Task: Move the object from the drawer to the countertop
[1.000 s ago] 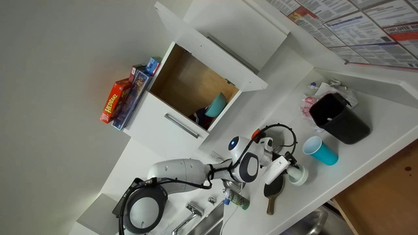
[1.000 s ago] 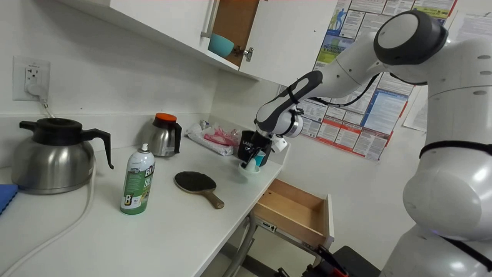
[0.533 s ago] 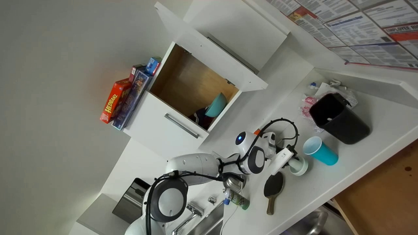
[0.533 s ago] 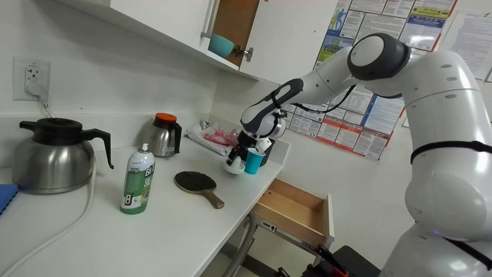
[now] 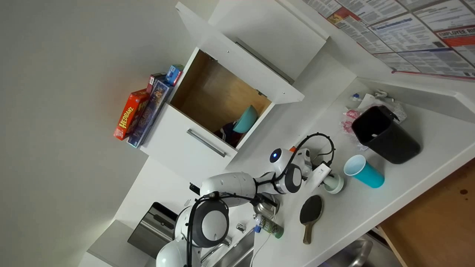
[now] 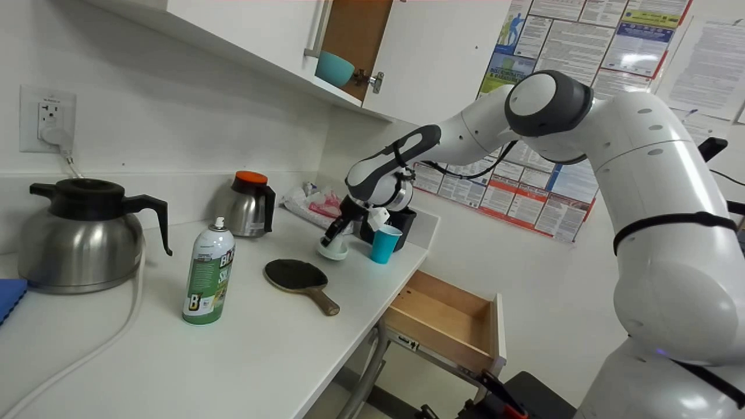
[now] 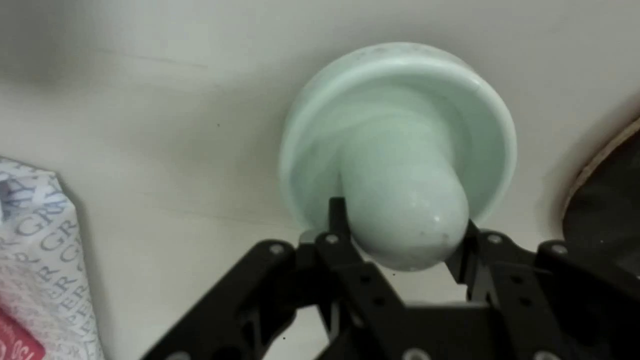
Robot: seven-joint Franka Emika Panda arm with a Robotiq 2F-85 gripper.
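Observation:
A pale green object with a round, bowl-like base and a thick rounded knob rising from its middle (image 7: 400, 165) is in my gripper (image 7: 404, 217). The fingers press on both sides of the knob. The object also shows in both exterior views (image 5: 336, 184) (image 6: 333, 251), at or just above the white countertop (image 6: 244, 361); I cannot tell whether its base touches. The open drawer (image 6: 436, 337), with a white front and light wooden inside, is below the countertop's edge; its bare wooden floor also shows in an exterior view (image 5: 430, 222).
A teal cup (image 6: 384, 244) and a black bin (image 5: 393, 141) stand beside the object. A dark paddle (image 6: 297, 276), a spray can (image 6: 210, 279), two steel carafes (image 6: 81, 244) (image 6: 247, 206) and a plastic bag (image 6: 320, 206) are on the countertop. An open cabinet door (image 5: 245, 59) hangs above.
The arm has moved the pale green object along the countertop, away from the drawer side and teal cup, toward the back wall and carafes. The grip on it has stayed.

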